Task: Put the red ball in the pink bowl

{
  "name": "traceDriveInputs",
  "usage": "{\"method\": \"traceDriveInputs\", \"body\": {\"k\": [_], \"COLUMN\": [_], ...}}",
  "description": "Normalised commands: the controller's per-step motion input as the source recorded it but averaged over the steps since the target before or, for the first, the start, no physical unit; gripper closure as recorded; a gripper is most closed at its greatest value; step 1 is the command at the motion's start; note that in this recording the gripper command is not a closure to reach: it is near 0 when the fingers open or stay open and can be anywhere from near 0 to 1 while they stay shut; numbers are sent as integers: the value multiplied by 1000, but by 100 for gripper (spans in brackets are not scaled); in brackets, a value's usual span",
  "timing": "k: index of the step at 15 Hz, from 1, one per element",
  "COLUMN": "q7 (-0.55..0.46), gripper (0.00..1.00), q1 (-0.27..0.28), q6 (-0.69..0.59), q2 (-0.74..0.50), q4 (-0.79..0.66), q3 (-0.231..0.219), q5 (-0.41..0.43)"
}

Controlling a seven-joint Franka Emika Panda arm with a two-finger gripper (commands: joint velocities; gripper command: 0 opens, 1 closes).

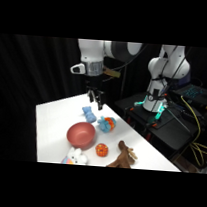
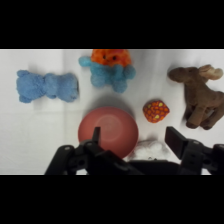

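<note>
Wrist view looks straight down on the white worktop [image 2: 30, 130], where the red ball [image 2: 156, 111] lies just to the right of the pink bowl [image 2: 108, 131], close to its rim but apart from it. The ball is red-orange with a dotted, bumpy skin, much smaller than the bowl and nearly round, so no long axis or pointing direction can be told. The bowl stands upright with its mouth facing up, smooth and plain, with nothing in it. The claw [image 2: 135, 140] hangs above the bowl's near edge, its two fingers spread well apart and holding nothing. Beyond the bowl lie a blue plush toy [image 2: 46, 86] and a blue-and-orange plush toy [image 2: 108, 67]; a brown plush animal [image 2: 200, 97] lies past the ball. In the side view the claw [image 1: 96, 98] hangs above the worktop's far part, over the blue plush, and the ball [image 1: 101, 150] sits near the front edge between the bowl [image 1: 81, 134] and the brown animal [image 1: 123, 157].
</note>
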Motion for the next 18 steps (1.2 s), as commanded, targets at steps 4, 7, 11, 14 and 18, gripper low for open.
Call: {"method": "traceDriveInputs", "body": {"k": [4, 7, 11, 14, 18], "q7": [90, 88, 56, 38, 29], "gripper": [0, 0, 0, 0, 0], "q1": [84, 67, 44, 29, 21], "q6": [125, 142, 118, 89, 71], "q2": [39, 140, 230, 262, 318], "q4": [-4, 122, 254, 311, 360], "q3": [81, 55, 33, 17, 7], "q5": [-27, -1, 38, 47, 67]}}
